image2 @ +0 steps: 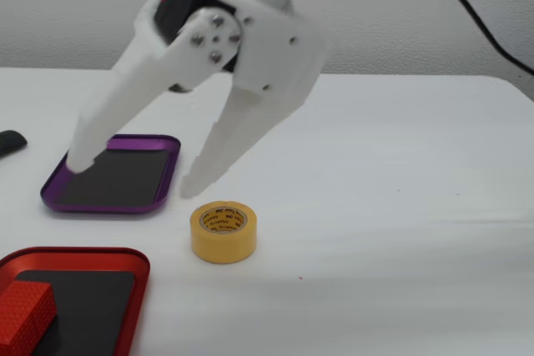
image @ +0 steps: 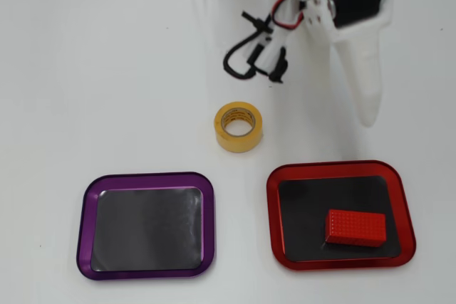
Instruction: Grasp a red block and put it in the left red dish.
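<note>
The red block (image: 355,228) lies flat inside the red dish (image: 340,170), so the placing step looks done. The tool (image2: 133,177) hangs spread wide and empty above the table (image2: 400,206), near the tape roll (image2: 224,231); next, it need only pull clear.

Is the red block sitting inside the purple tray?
No, the red block lies in the red dish; the purple tray holds nothing.

I see red block (image: 355,228) lying in red dish (image: 340,215) | purple tray (image: 146,224) well apart | tape roll (image: 239,127) between, on counter (image: 92,69)
</note>
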Robot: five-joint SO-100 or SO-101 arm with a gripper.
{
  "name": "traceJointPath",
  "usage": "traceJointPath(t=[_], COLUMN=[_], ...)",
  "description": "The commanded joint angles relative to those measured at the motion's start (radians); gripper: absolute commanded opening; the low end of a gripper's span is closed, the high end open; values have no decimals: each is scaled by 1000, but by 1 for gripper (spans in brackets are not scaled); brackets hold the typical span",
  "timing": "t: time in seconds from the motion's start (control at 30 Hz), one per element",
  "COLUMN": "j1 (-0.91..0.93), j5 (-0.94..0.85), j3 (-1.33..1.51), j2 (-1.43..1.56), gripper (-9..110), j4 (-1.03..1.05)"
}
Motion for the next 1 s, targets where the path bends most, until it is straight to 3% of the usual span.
traceJointPath(t=[0.0, 0.27, 0.47, 0.97], j1=[6, 6, 9, 11], j5=[-6, 5, 5, 6], j3=[-41, 74, 376, 1224], j2=[155, 417, 635, 1391], gripper=[27, 26, 26, 26], j4=[161, 330, 318, 49])
